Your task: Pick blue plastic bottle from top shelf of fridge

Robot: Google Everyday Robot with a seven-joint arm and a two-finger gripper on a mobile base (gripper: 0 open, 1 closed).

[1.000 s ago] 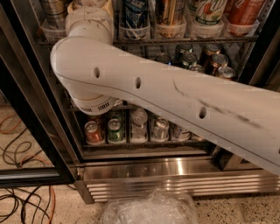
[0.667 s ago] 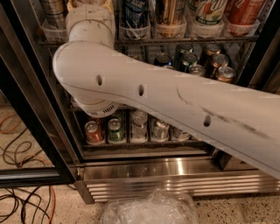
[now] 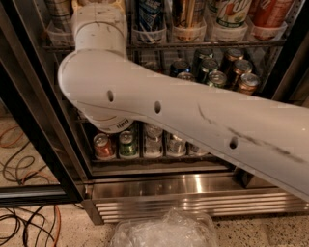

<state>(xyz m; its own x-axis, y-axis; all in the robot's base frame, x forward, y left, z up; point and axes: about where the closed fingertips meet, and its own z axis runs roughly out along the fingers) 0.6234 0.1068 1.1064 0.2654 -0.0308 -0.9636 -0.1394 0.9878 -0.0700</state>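
Inspector: The arm (image 3: 159, 111) reaches up into the fridge (image 3: 193, 185), and its wrist (image 3: 99, 29) stands at the top shelf (image 3: 203, 44). The gripper lies beyond the upper edge, so it cannot be told whether its jaws are released or clenched.

Clerk: And the blue plastic bottle (image 3: 59, 12)?

Inspector: It appears to stand in a tray of that shelf, just right of the wrist (only its ribbed lower part shows). Recommended: approach level, grasp the body squarely, and lift clear of the tray lip before drawing back.
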